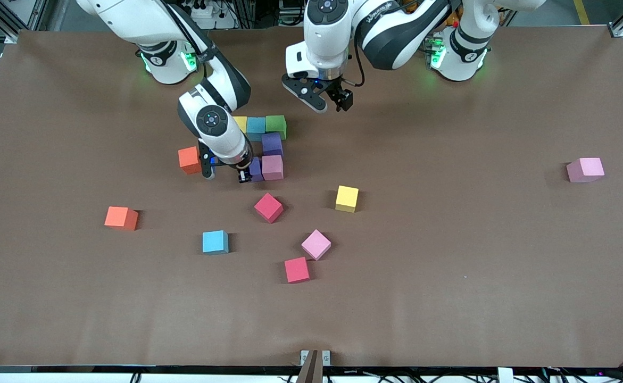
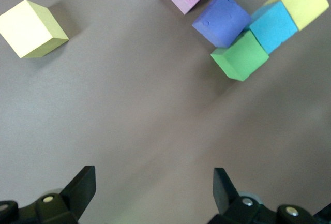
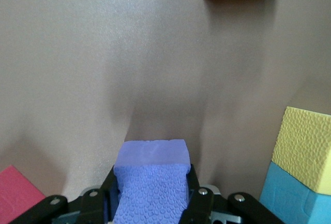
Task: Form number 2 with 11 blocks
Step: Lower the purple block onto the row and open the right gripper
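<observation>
Right end effector [image 1: 230, 175] sits low at the counter [image 1: 449, 266] in the front view, clamped on a purple block [image 1: 256, 169] that it holds right beside the pink block [image 1: 272, 167] of the half-built number 2 [image 1: 266, 143]. Just above that end effector lie the yellow [image 1: 240, 124], blue [image 1: 256, 126] and green [image 1: 276, 126] blocks of the top row, with a second purple block [image 1: 272, 143] under the green one. An orange block [image 1: 189, 159] rests close beside the end effector toward the right arm's end. Left end effector [image 1: 326, 101] waits in the air, fingers apart, over bare counter near the green block.

From the left wrist, its spread fingers [image 2: 83, 188] frame empty counter; the green block [image 2: 240, 56], blue block [image 2: 274, 26] and a loose yellow block [image 2: 31, 27] lie well ahead.

From the right wrist, the purple block [image 3: 152, 182] is squeezed between the pads, its pebbled foam face showing. I judge these cubes light, soft and grippy; take hold across two flat opposite faces, gently, so the foam does not deform or spring sideways on release
</observation>
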`<control>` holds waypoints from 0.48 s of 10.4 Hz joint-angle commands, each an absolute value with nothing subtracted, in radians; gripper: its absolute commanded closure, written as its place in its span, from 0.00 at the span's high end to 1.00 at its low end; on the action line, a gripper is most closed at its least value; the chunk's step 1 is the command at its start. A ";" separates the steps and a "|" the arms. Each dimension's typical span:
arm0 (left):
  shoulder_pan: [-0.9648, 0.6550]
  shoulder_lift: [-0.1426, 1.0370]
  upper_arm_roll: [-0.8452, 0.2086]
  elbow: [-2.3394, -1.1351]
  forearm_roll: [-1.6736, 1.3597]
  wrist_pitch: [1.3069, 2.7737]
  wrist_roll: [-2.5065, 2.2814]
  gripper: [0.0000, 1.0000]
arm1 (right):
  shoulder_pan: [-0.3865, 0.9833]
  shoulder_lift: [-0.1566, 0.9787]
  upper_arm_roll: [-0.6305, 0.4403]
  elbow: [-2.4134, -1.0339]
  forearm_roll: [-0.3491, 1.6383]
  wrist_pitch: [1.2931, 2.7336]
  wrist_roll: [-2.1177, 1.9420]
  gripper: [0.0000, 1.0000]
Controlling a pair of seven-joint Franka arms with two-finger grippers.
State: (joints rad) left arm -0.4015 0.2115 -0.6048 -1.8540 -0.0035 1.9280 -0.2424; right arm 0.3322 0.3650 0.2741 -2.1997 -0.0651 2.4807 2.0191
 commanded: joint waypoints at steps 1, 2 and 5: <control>-0.393 0.187 -0.627 -1.867 0.018 1.898 -0.200 1.00 | 0.334 0.364 0.284 -2.207 -0.060 2.482 2.043 0.00; -0.399 0.193 -0.630 -1.867 0.023 1.898 -0.161 1.00 | 0.334 0.362 0.291 -2.210 -0.060 2.482 2.043 0.00; -0.434 0.199 -0.641 -1.867 0.060 1.891 -0.127 1.00 | 0.328 0.359 0.291 -2.214 -0.061 2.482 2.043 0.00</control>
